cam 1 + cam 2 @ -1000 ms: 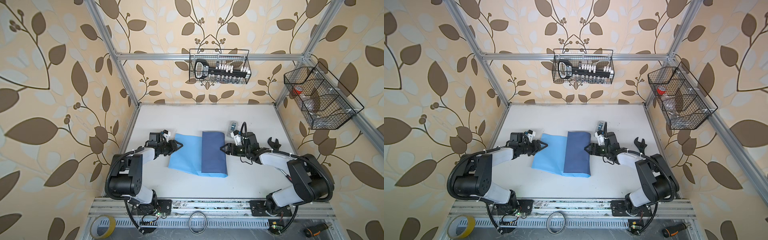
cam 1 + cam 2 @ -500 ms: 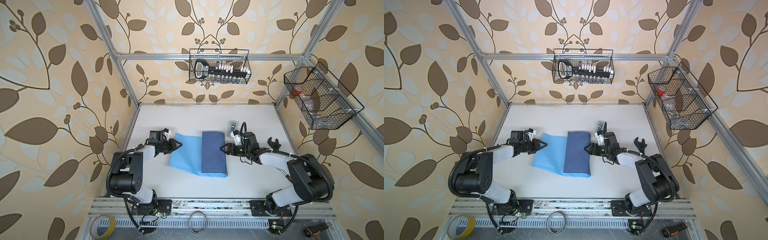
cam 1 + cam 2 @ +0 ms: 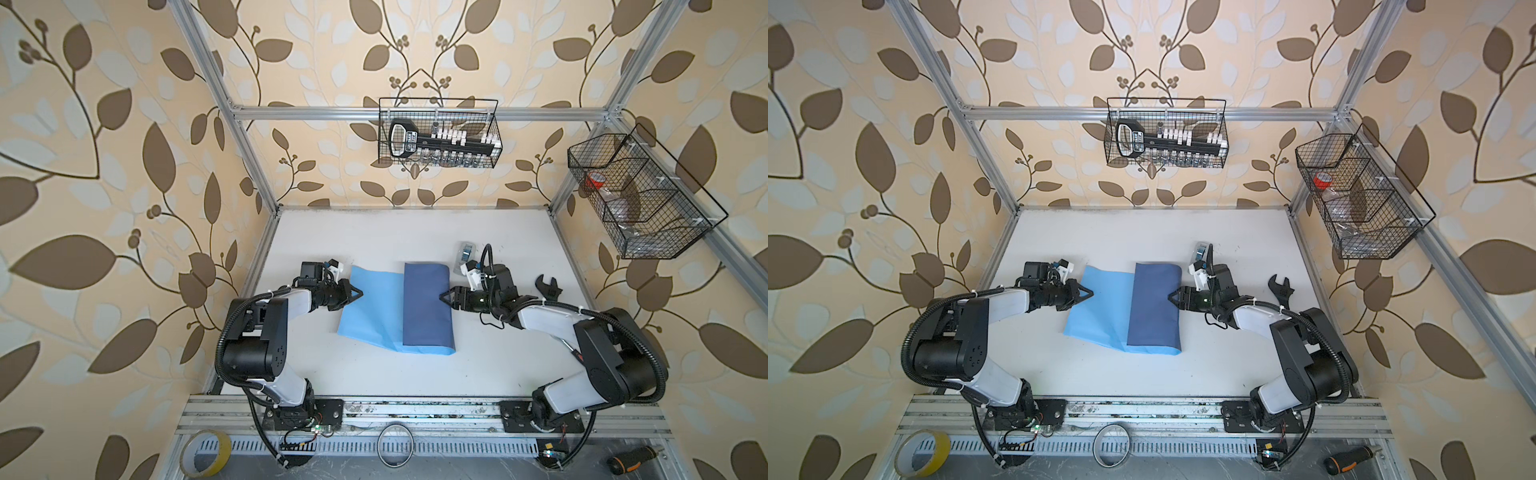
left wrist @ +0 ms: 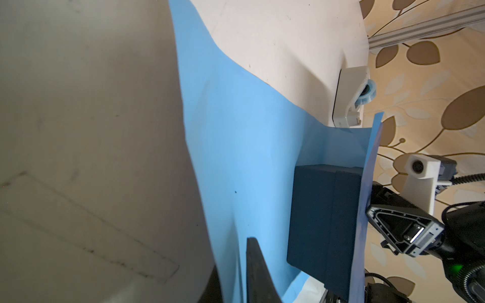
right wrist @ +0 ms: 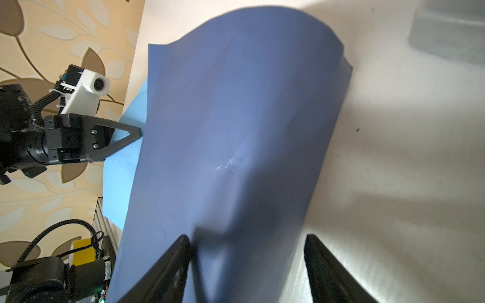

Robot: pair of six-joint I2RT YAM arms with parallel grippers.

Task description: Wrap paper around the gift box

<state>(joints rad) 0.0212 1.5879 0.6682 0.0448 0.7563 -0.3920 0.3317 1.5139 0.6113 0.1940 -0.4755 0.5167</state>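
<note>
White table (image 3: pixel 415 241), leaf-patterned walls (image 3: pixel 124 166) behind: the paper (image 3: pixel 374 307) lies folded, its slate flap over the gift box (image 4: pixel 322 217). Left gripper (image 3: pixel 358 293) pinches the free light-blue edge, probably to draw it across; right gripper (image 3: pixel 444 297), jaws wide, seems to steady the covered side.

The thin paper sheet (image 3: pixel 370 307) is sky blue, slate blue where folded over; the flat square box (image 4: pixel 322 225) matte navy-black; the desk (image 3: pixel 374 232) white; the wallpaper (image 3: pixel 104 208) beige with brown leaves.
</note>
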